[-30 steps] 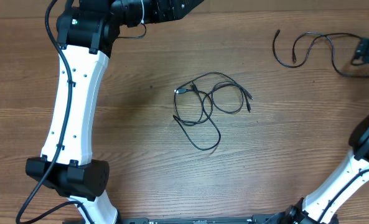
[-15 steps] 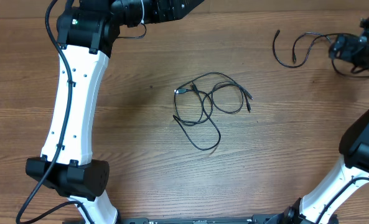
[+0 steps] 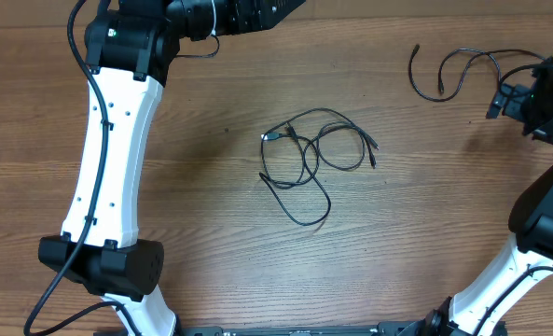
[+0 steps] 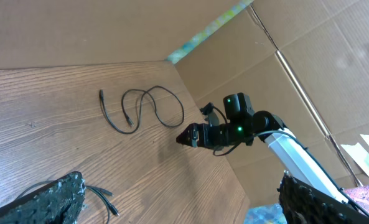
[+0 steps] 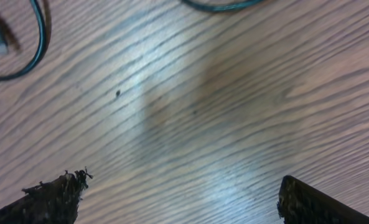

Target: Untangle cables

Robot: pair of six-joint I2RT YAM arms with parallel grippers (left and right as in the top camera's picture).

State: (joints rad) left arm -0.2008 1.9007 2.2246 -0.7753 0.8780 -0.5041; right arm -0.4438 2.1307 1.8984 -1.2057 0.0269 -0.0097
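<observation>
Cables (image 3: 306,159) lie in a loose knot at the middle of the overhead frame on the wooden table (image 3: 211,233). Several thin black loops cross one another, with a silver-tipped plug (image 3: 269,137) at the knot's upper left and small plug ends at its right side. One more thin black cord (image 3: 463,52) lies well apart from the knot in the upper right of the frame, curling in open bends. The right gripper (image 3: 509,101) hangs just right of that cord at the frame's right edge, its fingers spread wide and nothing between them. In the right wrist view its two fingertips (image 5: 53,193) sit in the lower corners with bare wood between them, and short bits of cord show at the upper left and top edge. The left gripper (image 4: 178,190) is also spread wide and empty, its fingertips in the lower corners of the left wrist view. It looks across the table at the separate cord and the other gripper. The left arm (image 3: 113,140) runs down the left side of the overhead frame.
</observation>
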